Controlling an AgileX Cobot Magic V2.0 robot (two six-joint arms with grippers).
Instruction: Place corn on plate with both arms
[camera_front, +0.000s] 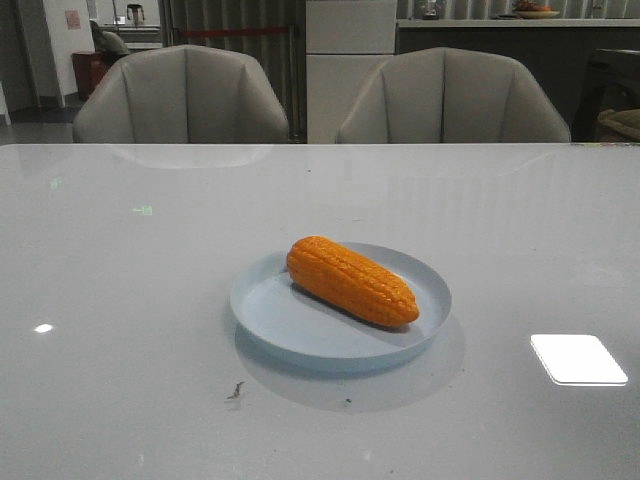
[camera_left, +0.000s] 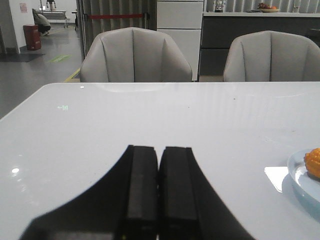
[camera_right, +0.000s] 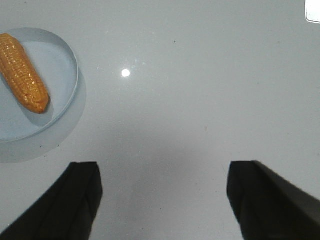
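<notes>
Already the corn (camera_front: 352, 281) lay slantwise inside the plate (camera_front: 272, 312) on the table (camera_front: 120, 300), tapered end toward the robot's right. Both arms hung well apart from it: left jaws pressed together and empty, right jaws spread wide, seemingly nearer.

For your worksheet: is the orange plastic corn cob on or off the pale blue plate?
On: the corn cob lies flat inside the plate's rim.

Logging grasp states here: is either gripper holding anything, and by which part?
Nothing is held. The left gripper is shut on nothing, the right gripper open over bare table; the orange plastic corn cob lies on the pale blue plate.
</notes>
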